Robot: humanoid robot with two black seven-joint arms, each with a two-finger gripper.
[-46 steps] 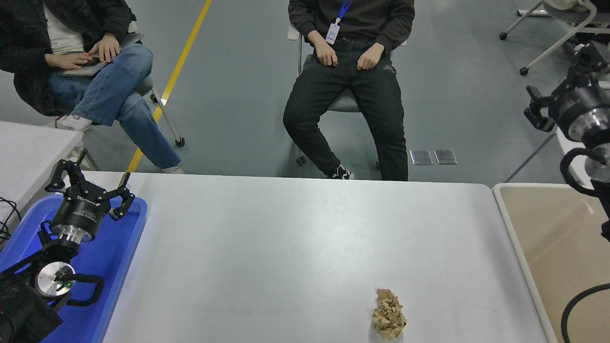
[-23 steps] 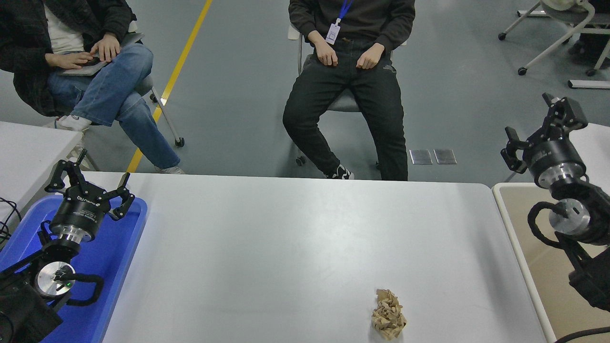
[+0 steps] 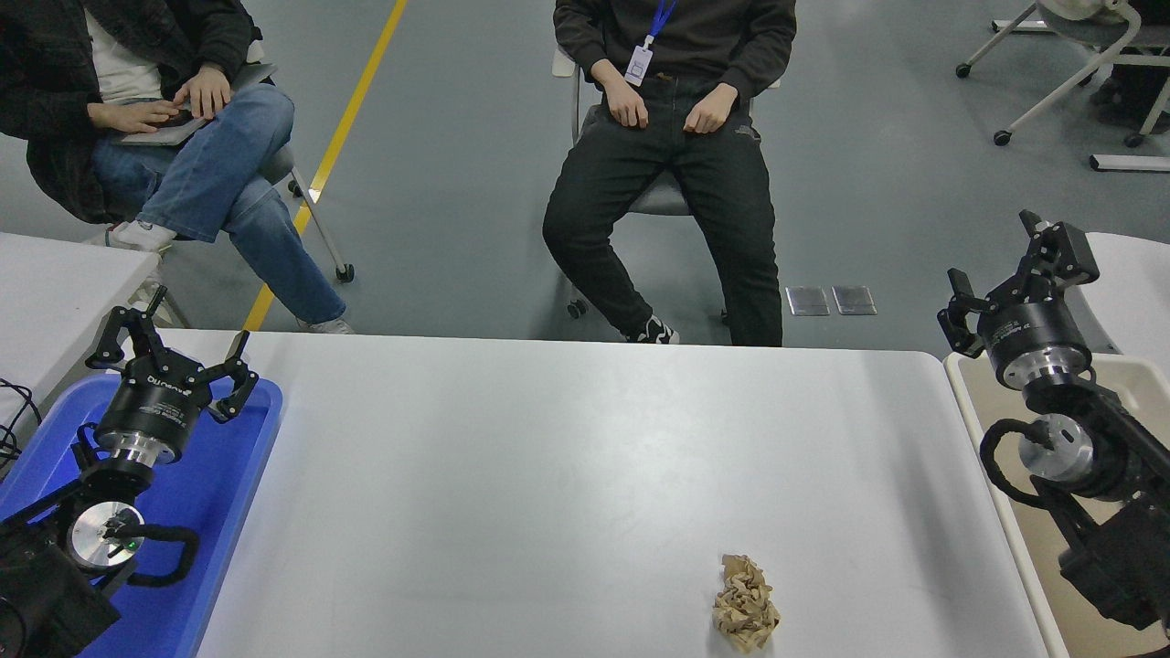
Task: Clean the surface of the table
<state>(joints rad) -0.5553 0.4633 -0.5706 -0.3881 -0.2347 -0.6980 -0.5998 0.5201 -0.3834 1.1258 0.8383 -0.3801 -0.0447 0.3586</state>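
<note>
The white table surface point(image 3: 548, 457) fills the middle of the head view. A crumpled ball of brown paper point(image 3: 746, 604) lies on it near the front right. My right gripper point(image 3: 1015, 274) is open and empty, held above the table's far right corner, well behind and to the right of the paper. My left gripper point(image 3: 169, 343) is open and empty, parked over the blue tray point(image 3: 233, 475) at the lower left.
A beige bin point(image 3: 1051, 439) with a white rim stands against the table's right edge, under my right arm. Two people sit on chairs beyond the far edge, one in black trousers point(image 3: 667, 174) at the middle, one in jeans point(image 3: 210, 155) at the left. A smaller white table point(image 3: 55, 283) is at the left.
My right arm has come down and leftward from the upper right edge toward the table's far right corner. The paper and my left arm have not moved.
</note>
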